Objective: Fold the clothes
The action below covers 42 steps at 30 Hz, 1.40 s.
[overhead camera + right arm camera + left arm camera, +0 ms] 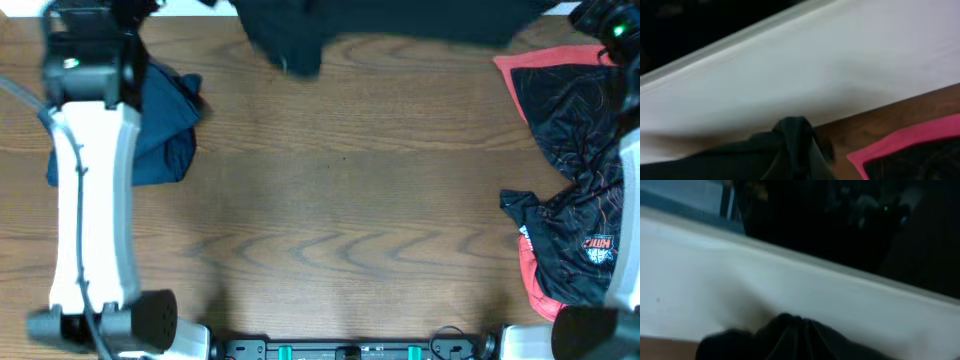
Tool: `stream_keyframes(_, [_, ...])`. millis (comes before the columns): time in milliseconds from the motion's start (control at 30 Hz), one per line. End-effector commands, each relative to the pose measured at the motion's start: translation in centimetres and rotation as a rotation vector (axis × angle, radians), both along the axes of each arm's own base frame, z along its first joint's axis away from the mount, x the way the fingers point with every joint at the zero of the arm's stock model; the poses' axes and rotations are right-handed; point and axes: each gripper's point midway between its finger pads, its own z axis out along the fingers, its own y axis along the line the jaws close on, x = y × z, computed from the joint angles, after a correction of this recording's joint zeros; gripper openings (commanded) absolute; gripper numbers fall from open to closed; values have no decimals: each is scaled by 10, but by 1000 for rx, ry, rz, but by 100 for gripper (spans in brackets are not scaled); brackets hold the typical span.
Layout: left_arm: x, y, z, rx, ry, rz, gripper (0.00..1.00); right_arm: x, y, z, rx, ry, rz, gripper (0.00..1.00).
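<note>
A dark garment (400, 25) hangs stretched along the table's far edge, and its left end droops lower (290, 55). My left arm (90, 70) reaches to the far left and my right arm (610, 25) to the far right. Their fingertips are out of the overhead view. In the left wrist view a gathered bunch of dark cloth (790, 340) runs into the jaws. In the right wrist view a similar bunch of dark cloth (792, 145) does the same. The fingers themselves are hidden by cloth.
A crumpled blue garment (165, 125) lies at the left, beside my left arm. A black and red jersey (575, 170) lies heaped at the right, and its pink edge (900, 145) shows in the right wrist view. The wooden table (340, 200) lies between them.
</note>
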Motion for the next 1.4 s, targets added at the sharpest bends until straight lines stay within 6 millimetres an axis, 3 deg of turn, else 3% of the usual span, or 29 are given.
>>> stream_keyframes(0, [-35, -2, 14, 12, 43, -34, 6, -13, -7, -9, -59, 74, -19, 1])
stream_keyframes(133, [-62, -3, -79, -7, 442, -39, 6, -39, 0, -75, -62, 344, 24, 1])
stream_keyframes(167, [-76, -4, -112, -13, 585, -40, 6, -52, 2, -104, -56, 459, 41, 1])
stream_keyframes(267, [-99, -9, -165, -20, 815, -51, 6, -86, -4, -160, -51, 714, -3, 1])
stream_keyframes(300, [-108, -10, -185, -23, 902, -54, 6, -93, -7, -170, -54, 761, -15, 1])
stream_keyframes(400, [-136, -17, -232, -21, 1122, -68, 6, -121, -9, -208, -51, 924, -35, 1])
stream_keyframes(567, [-183, -23, -283, 28, 1377, -129, 6, -156, -6, -243, -8, 1081, -27, 1])
stream_keyframes(767, [-244, -23, -309, 73, 1637, -208, 6, -191, 1, -268, 27, 1224, -12, 1])
stream_keyframes(967, [-279, -21, -330, 104, 1741, -259, 6, -215, 3, -291, 54, 1316, -12, 1])
stream_keyframes(1167, [-310, -18, -343, 107, 1792, -261, 6, -236, -5, -301, 79, 1380, -47, 1])
stream_keyframes(1267, [-314, -18, -346, 105, 1761, -251, 6, -237, -8, -301, 86, 1376, -56, 1])
stream_keyframes(1367, [-297, -19, -350, 115, 1652, -244, 6, -225, -7, -302, 76, 1326, -21, 1])
